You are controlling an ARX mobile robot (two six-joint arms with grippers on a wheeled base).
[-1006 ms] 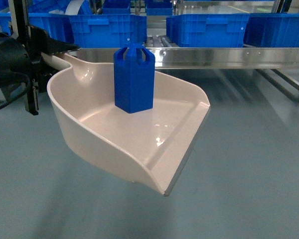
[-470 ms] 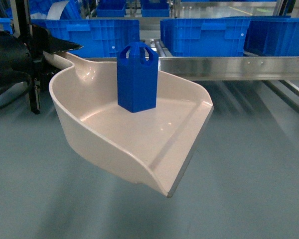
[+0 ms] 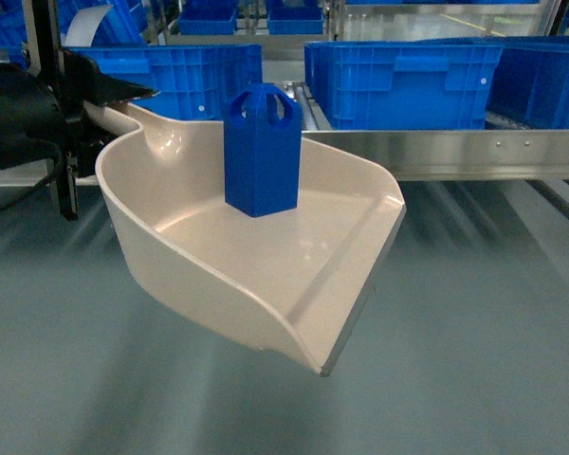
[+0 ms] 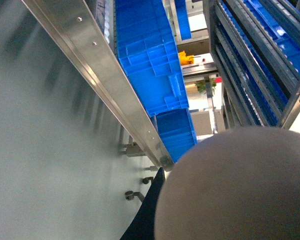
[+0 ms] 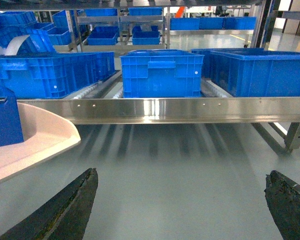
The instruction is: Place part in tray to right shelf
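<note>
The cream tray (image 3: 303,284) hangs in the air in the head view, held by its stub handle (image 3: 123,116) at upper left. My left gripper (image 3: 109,102) is shut on that handle. The blue part (image 3: 262,150) stands upright in the back of the tray. In the left wrist view the tray's underside (image 4: 240,185) fills the lower right beside one dark finger (image 4: 147,210). My right gripper (image 5: 182,185) is open and empty over the floor, with the tray (image 5: 35,142) and the part (image 5: 5,117) at its left. The right shelf's steel front rail (image 3: 474,152) runs behind the tray.
Large blue crates (image 3: 398,81) sit on the shelf's roller tracks, with more crates (image 5: 162,72) on racks behind. A shelf leg (image 5: 295,132) stands at the right. Grey floor (image 3: 474,332) spreads below the tray and in front of the rail.
The shelf rail and crates have grown larger and shifted down in the head view, so I have come closer. Tray and part keep their place in the view.
</note>
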